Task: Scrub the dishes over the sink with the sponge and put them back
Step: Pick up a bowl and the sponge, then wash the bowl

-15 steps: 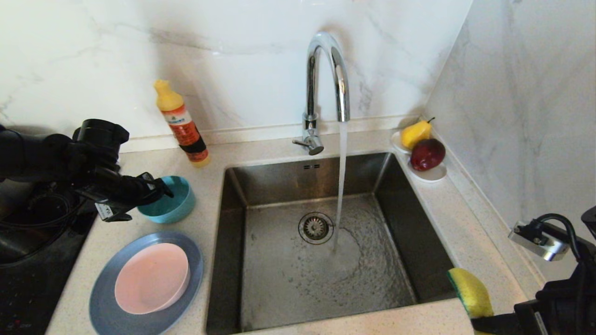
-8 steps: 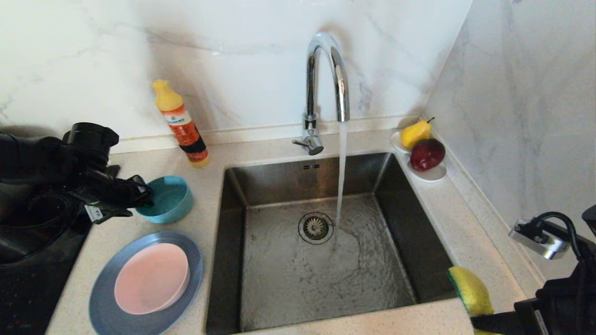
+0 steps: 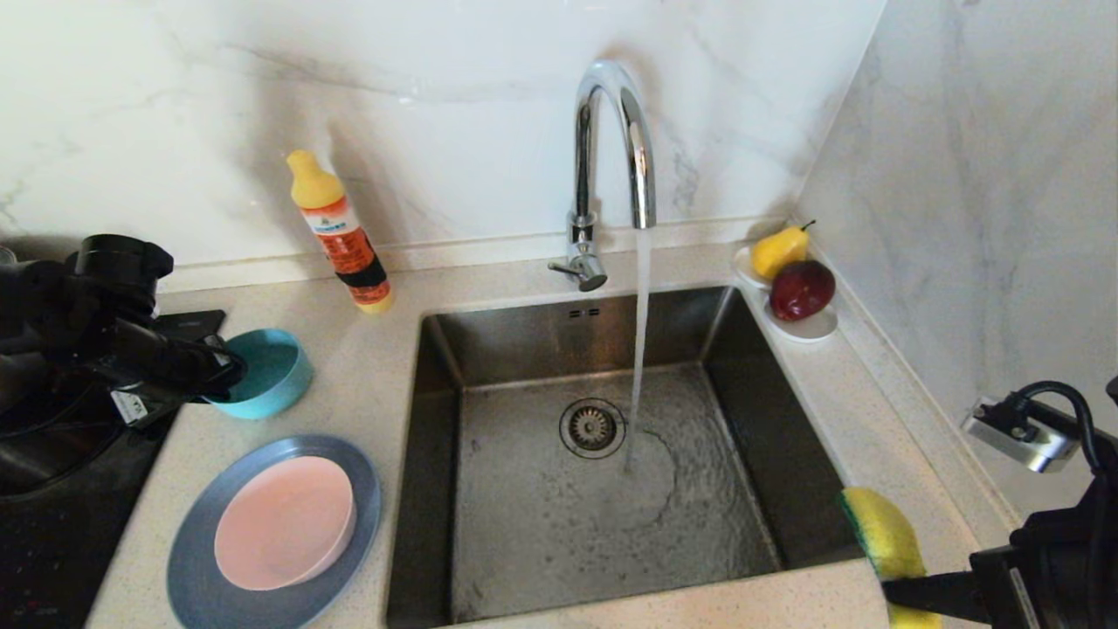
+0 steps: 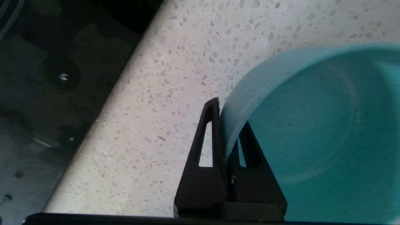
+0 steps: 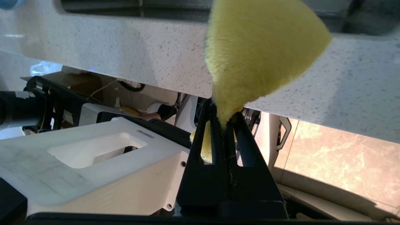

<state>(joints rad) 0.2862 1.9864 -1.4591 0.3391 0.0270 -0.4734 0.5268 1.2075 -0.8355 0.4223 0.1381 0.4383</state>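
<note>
My left gripper (image 3: 229, 367) is shut on the near rim of the teal bowl (image 3: 266, 371), which is on the counter left of the sink (image 3: 541, 524). In the left wrist view one finger (image 4: 209, 131) lies outside the bowl (image 4: 312, 131) wall and the other inside. Nearer me, the pale pink bowl (image 3: 284, 521) rests on the blue-grey plate (image 3: 188, 559). At the sink's front right corner my right gripper (image 3: 900, 590) is shut on the yellow sponge (image 3: 882, 533), which sticks up from the pinched jaws (image 5: 262, 50).
Water runs from the chrome tap (image 3: 611, 131) into the basin beside the drain strainer (image 3: 592, 428). A detergent bottle (image 3: 341, 236) leans at the back wall. A white dish (image 3: 812, 329) with pear and apple sits back right. A black hob (image 3: 44, 524) borders the counter's left.
My left gripper has shut on the teal bowl's rim and pulled it left across the counter toward the hob. The right arm and sponge have barely moved.
</note>
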